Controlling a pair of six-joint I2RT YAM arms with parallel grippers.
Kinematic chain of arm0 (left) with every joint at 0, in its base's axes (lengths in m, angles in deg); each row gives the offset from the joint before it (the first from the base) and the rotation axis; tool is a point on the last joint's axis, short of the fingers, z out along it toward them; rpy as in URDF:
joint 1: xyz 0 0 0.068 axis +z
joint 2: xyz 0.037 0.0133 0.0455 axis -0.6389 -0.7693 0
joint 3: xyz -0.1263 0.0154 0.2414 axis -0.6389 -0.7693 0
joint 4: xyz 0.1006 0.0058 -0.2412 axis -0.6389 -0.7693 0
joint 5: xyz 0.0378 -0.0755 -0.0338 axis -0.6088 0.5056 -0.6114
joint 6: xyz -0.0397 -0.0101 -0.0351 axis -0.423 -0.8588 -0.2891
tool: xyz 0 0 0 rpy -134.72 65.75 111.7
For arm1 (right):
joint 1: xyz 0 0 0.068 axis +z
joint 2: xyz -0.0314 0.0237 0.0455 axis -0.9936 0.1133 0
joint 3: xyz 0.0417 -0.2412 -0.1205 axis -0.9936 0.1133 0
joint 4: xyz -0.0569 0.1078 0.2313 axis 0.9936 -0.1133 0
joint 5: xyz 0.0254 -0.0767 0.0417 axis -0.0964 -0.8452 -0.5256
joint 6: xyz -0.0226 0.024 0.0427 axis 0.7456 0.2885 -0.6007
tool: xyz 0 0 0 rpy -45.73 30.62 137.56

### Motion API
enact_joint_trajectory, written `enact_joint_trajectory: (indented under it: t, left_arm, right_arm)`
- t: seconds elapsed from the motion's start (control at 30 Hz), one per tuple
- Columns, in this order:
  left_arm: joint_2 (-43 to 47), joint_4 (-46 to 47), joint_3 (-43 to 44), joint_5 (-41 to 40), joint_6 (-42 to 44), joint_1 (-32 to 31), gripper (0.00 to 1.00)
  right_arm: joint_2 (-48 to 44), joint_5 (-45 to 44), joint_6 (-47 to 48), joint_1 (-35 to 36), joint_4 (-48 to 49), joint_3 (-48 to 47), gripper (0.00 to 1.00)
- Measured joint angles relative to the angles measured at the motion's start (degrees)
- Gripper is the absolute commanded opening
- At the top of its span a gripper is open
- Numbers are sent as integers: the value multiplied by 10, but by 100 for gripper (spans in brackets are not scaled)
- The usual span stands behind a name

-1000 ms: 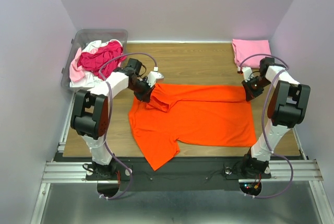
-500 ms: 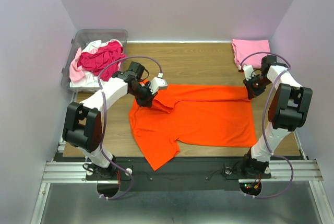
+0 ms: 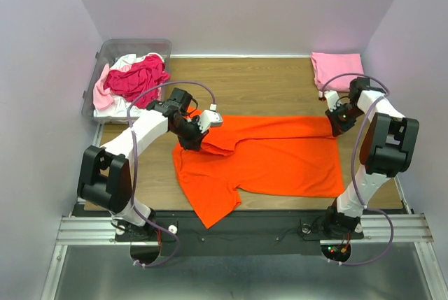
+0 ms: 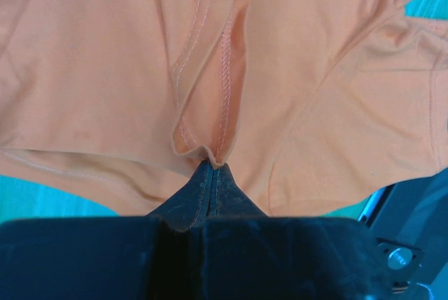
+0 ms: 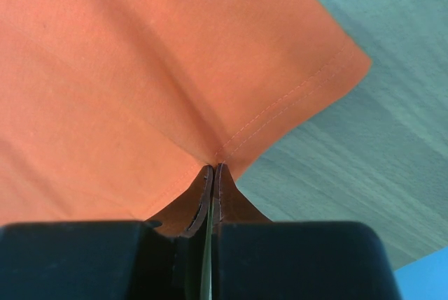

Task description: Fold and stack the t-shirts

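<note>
left claw (image 4: 212, 166) and right claw (image 5: 213, 168) both pinched closed, stretched forward.

Five t-shirts (image 3: 280, 160), one bin (image 3: 133, 43), two arms (image 3: 147, 129)

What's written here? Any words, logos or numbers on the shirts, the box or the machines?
No readable text anywhere in these views.
The orange t-shirt is plain: only stitched seams show close up.
The folded pink t-shirt and the heap of shirts in the clear bin show no print.
The left arm and right arm show no legible label.
</note>
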Motion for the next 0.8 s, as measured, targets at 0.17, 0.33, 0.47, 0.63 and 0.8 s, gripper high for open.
enact_joint_trajectory:
  t: [0.17,0.33,0.47,0.63,0.8]
  left_arm:
    - [-4,-9,-24,-3,5,3,43]
    - [-45,-43,47,24,4,72,52]
    - [-120,-6,161,19,-23,143,52]
    - [-189,57,240,-38,-66,155,53]
    - [-275,89,300,-75,-77,150,54]
  right_arm:
    - [-2,-5,11,0,-8,12,42]
    - [-2,16,5,0,-41,-30,43]
    - [5,49,-25,0,-53,-107,42]
    - [52,70,-77,0,-46,-181,43]
    - [117,64,-122,0,-27,-189,46]
